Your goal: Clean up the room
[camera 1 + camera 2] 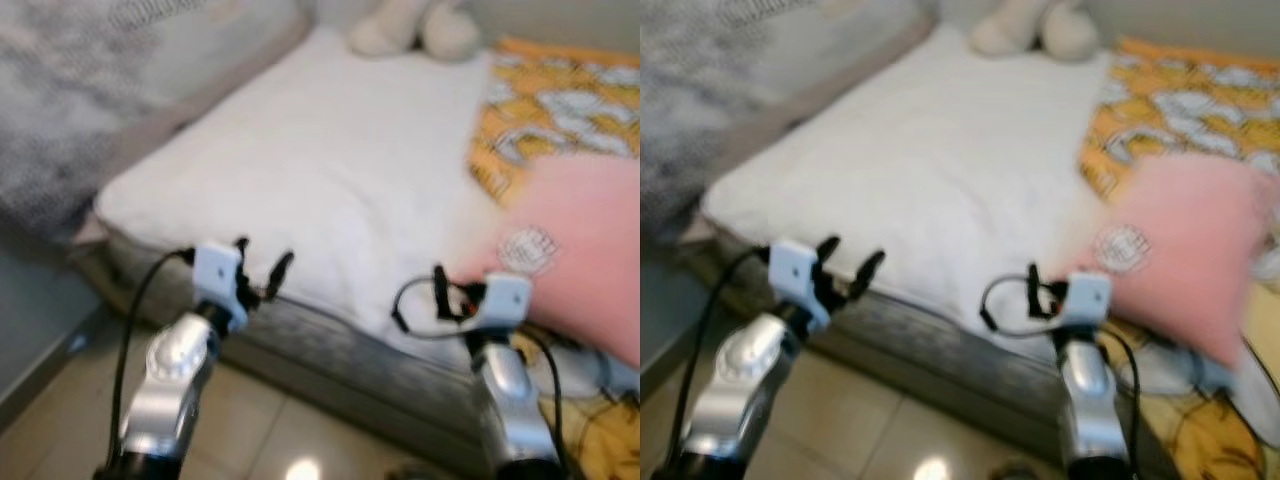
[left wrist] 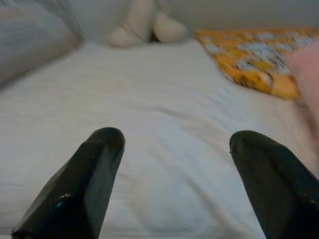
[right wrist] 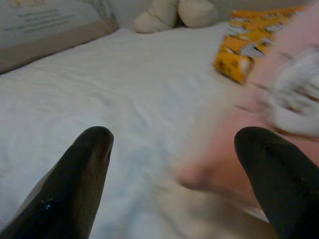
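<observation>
A pink pillow (image 1: 580, 250) with a white emblem is blurred over the bed's near right part. My right gripper (image 1: 455, 293) is open just left of it at the bed's edge; in the right wrist view the pillow (image 3: 249, 104) lies beyond and between the spread fingers (image 3: 84, 169), and contact cannot be told. My left gripper (image 1: 262, 262) is open and holds nothing, at the front edge of the white sheet (image 1: 330, 150). Its fingers (image 2: 84, 179) point across the sheet.
A cream plush toy (image 1: 415, 28) sits at the bed's far end. An orange patterned blanket (image 1: 560, 100) covers the bed's right side. A grey patterned cushion (image 1: 60, 100) rises on the left. Tiled floor (image 1: 270, 420) lies below; yellow cloth (image 1: 600, 445) lies at the lower right.
</observation>
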